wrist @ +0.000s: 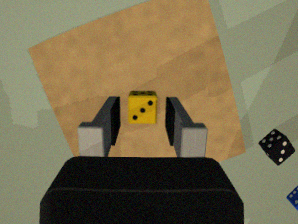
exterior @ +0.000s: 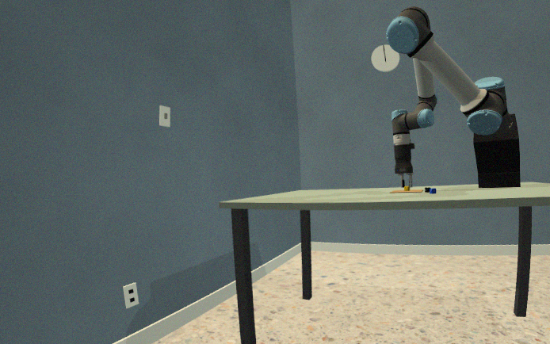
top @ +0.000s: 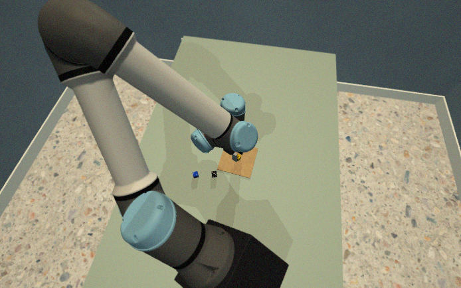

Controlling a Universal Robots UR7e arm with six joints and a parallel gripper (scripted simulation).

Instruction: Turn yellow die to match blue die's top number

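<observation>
The yellow die (wrist: pixel 143 108) lies on the tan mat (wrist: pixel 136 72), three pips on the face toward the wrist camera. My gripper (wrist: pixel 142 111) is open, with a finger on each side of the die and a gap on both sides; it hangs just above the mat (top: pixel 238 162). The yellow die (top: pixel 238 156) also shows in the top view, partly hidden by the fingers. The blue die (top: pixel 195 174) lies on the table left of the mat; only its corner (wrist: pixel 293 197) shows in the wrist view. In the exterior view the gripper (exterior: pixel 406 181) stands over the yellow die (exterior: pixel 406 188).
A black die (top: pixel 214 174) lies on the table between the blue die and the mat; it also shows in the wrist view (wrist: pixel 277 145) with three pips up. The arm's base (top: pixel 238 257) stands at the table's near end.
</observation>
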